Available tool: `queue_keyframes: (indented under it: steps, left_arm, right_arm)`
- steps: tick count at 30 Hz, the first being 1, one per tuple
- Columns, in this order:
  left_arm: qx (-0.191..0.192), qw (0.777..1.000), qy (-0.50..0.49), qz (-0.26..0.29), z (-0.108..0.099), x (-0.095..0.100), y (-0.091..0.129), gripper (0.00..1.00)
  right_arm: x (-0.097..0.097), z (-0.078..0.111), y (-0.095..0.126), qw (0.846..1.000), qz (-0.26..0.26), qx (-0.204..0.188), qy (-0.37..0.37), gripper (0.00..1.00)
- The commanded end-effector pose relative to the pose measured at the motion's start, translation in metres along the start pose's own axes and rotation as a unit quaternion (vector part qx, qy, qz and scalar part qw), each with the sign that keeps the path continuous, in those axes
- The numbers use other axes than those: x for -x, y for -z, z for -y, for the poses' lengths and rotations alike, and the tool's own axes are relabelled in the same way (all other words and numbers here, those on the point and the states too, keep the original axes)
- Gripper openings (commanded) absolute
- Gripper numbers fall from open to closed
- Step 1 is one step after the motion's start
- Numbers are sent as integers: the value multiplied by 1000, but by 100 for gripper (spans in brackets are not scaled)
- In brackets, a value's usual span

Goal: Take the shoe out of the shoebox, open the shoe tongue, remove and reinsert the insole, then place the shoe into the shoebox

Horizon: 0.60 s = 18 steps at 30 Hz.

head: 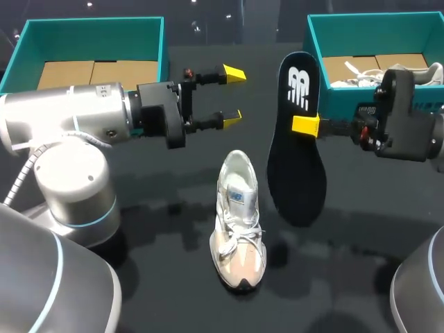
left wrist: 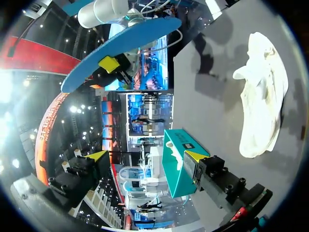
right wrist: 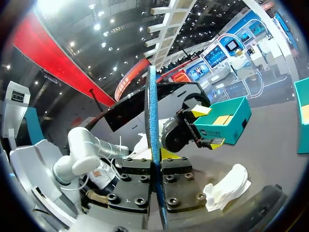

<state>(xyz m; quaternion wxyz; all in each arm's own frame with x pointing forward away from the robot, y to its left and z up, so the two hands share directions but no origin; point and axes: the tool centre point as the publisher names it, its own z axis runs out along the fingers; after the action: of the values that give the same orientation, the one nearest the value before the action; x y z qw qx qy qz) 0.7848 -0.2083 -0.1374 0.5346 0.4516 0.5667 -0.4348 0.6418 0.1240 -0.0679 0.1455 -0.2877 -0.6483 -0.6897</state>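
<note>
Item 1, shoe [head: 238, 229]: I am seeing it standing on its sole near the middle of the black bench [head: 159, 277], toe pointing to the near edge and heel to the far side, laces tied. Nothing is touching it. In the left wrist view the shoe [left wrist: 263, 101] is lying off to one side of the left fingers.

Item 2, insole [head: 297, 139]: it is hanging in the air just right of the shoe and apart from it, dark printed face showing, narrow end far and broad end near. The right jaws are gripping it from both faces, one yellow fingertip [head: 305, 125] pressing on the printed face. In the right wrist view the insole [right wrist: 153, 145] is sitting edge-on between the two finger blocks, blue underside showing.

Item 3, left arm [head: 69, 114]: it is reaching in from the left, and its jaws are standing wide apart with nothing between them, yellow fingertips [head: 234, 73] hovering far-left of the shoe, well short of the insole.

Item 4, left shoebox [head: 90, 31]: teal, sitting at the far left, cardboard showing inside.

Item 5, right shoebox [head: 374, 24]: teal, sitting at the far right behind the right arm [head: 409, 125], holding a second white shoe [head: 416, 73].
</note>
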Motion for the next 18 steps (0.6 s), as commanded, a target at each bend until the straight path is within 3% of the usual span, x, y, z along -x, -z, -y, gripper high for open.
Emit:
queue_keyframes:
  steps: [1,4,6,17,18]
  left_arm:
    - [1,1000,-1,0,1,-1,-1,100]
    - [1,1000,-1,0,1,-1,-1,100]
    - [1,1000,-1,0,1,-1,-1,100]
    - [1,1000,-1,0,1,-1,-1,100]
    - [1,1000,-1,0,1,-1,-1,100]
  right_arm:
    - [44,-25,-8,997,-19,2,-77,0]
    - [69,-39,-9,992,-12,5,-126,0]
    - [76,-44,-10,990,14,-23,-137,0]
    - [76,-44,-10,990,14,-23,-137,0]
    - [84,-46,-13,986,-5,-16,-168,0]
